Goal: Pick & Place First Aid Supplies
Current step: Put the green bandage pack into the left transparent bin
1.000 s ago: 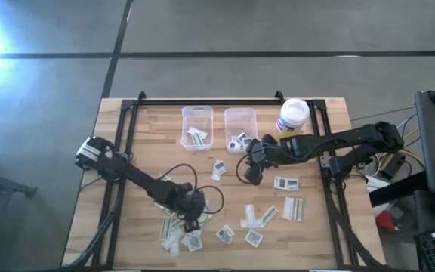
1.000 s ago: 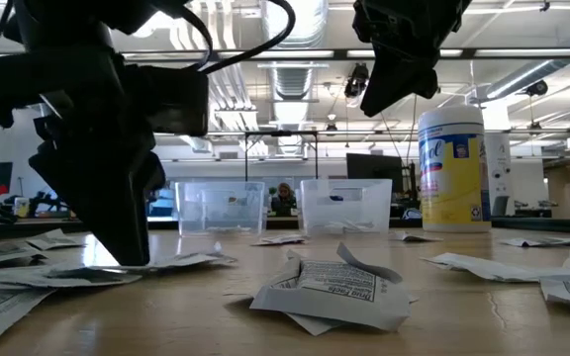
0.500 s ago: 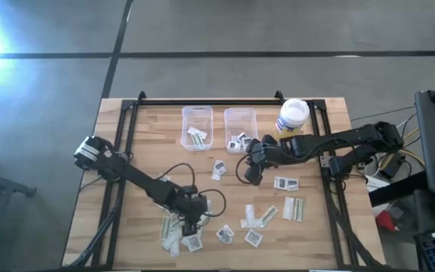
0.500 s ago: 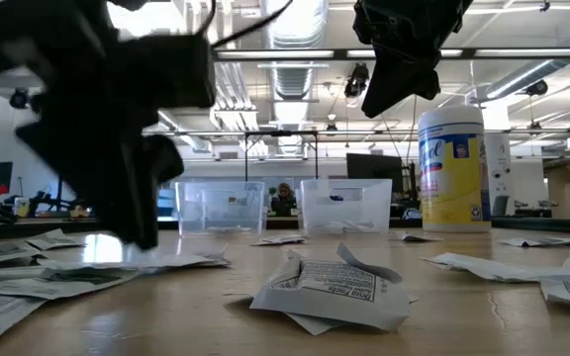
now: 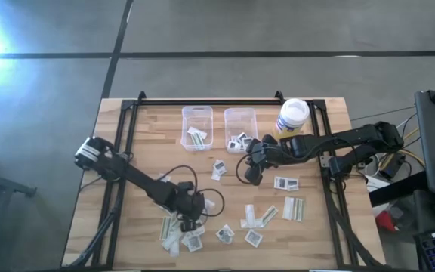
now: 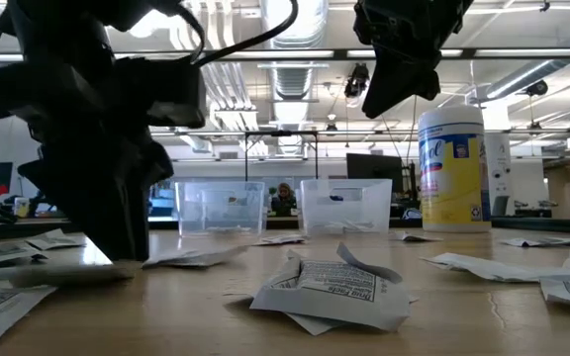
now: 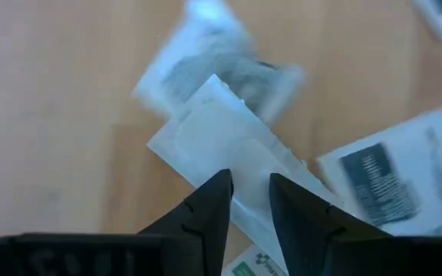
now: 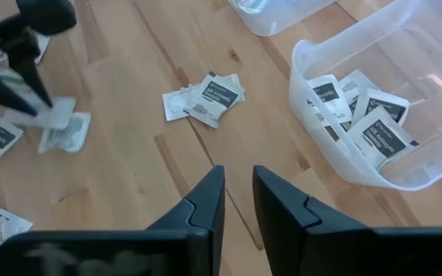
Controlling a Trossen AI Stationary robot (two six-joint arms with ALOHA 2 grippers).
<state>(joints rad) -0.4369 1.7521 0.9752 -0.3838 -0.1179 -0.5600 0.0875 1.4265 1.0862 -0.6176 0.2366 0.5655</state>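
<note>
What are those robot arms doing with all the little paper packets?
They sort packets into two clear bins. The left pincer is down on the front pile, over a pale strip packet. The right pincer hangs empty above the table near the bin of square packets.

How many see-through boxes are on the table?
2. Both clear boxes sit side by side at the far edge of the table: the left box holds long strips, and the right box, next to the white-lidded jar, holds square packets.
</note>
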